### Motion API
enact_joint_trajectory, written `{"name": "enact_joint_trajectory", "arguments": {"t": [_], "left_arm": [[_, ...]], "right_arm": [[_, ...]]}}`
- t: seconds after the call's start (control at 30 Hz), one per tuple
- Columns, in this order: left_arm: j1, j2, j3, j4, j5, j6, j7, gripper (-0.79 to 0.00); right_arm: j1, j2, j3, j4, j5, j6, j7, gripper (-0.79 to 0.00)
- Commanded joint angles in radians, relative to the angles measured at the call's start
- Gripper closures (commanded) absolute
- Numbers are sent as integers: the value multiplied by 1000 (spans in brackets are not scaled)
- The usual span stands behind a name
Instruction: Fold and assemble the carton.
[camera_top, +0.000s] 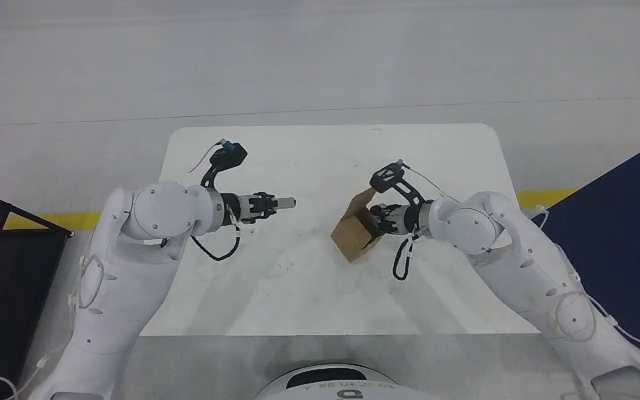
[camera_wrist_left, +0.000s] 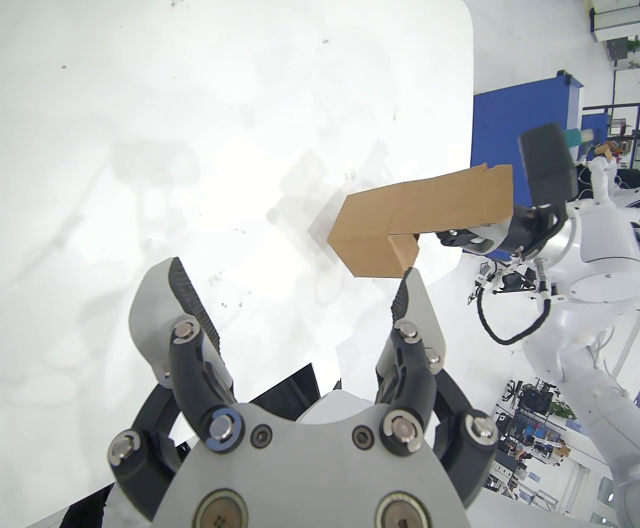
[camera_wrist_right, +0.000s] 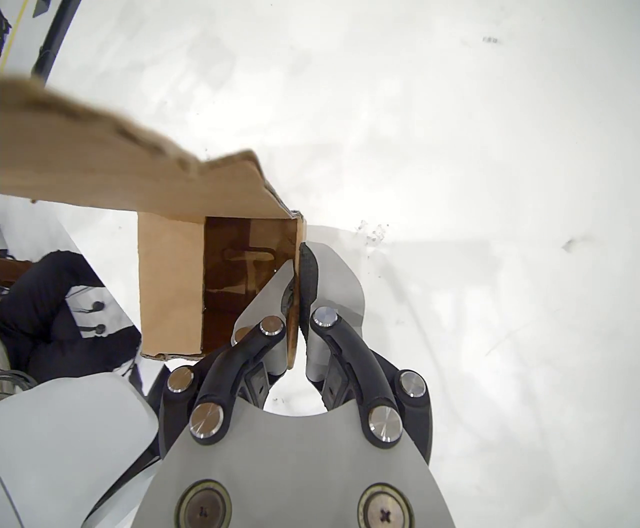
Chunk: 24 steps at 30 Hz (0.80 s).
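Note:
A small brown cardboard carton (camera_top: 356, 236) is held just above the white table (camera_top: 300, 160), right of centre. It is partly folded, with one end open and flaps loose. My right gripper (camera_wrist_right: 297, 272) is shut on one side wall of the carton (camera_wrist_right: 170, 280), one finger inside and one outside. In the left wrist view the carton (camera_wrist_left: 400, 220) hangs ahead with the right gripper (camera_wrist_left: 462, 237) on its far end. My left gripper (camera_wrist_left: 290, 275) stands open with nothing between its fingers, a short way to the left of the carton (camera_top: 285, 203).
The table's rounded edge (camera_wrist_left: 470, 100) lies beyond the carton. A blue panel (camera_top: 610, 200) stands off the table's right side, and a black object (camera_top: 20, 260) sits off its left side. A yellow floor line (camera_top: 545, 196) runs under the table.

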Motion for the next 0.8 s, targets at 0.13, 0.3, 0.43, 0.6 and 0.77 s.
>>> {"name": "enact_joint_trajectory", "arguments": {"t": [0.13, 0.3, 0.43, 0.6, 0.77], "left_arm": [[-14, 7, 6, 31, 21, 10, -11, -785], [-36, 14, -16, 27, 13, 21, -29, -785], [-58, 23, -27, 39, 7, 14, -37, -785], [-161, 15, 78, 120, 13, 5, -46, -785], [-312, -29, 275, 294, 16, 69, 31, -785]], "right_arm": [[51, -7, 13, 63, 23, -118, -59, -785], [-10, 6, 64, 19, 34, -208, -124, -785], [-10, 6, 64, 19, 34, -208, -124, -785], [-19, 7, 61, 4, -3, -229, -142, -785], [-132, 25, 98, -41, -178, -303, -254, -785]]}}
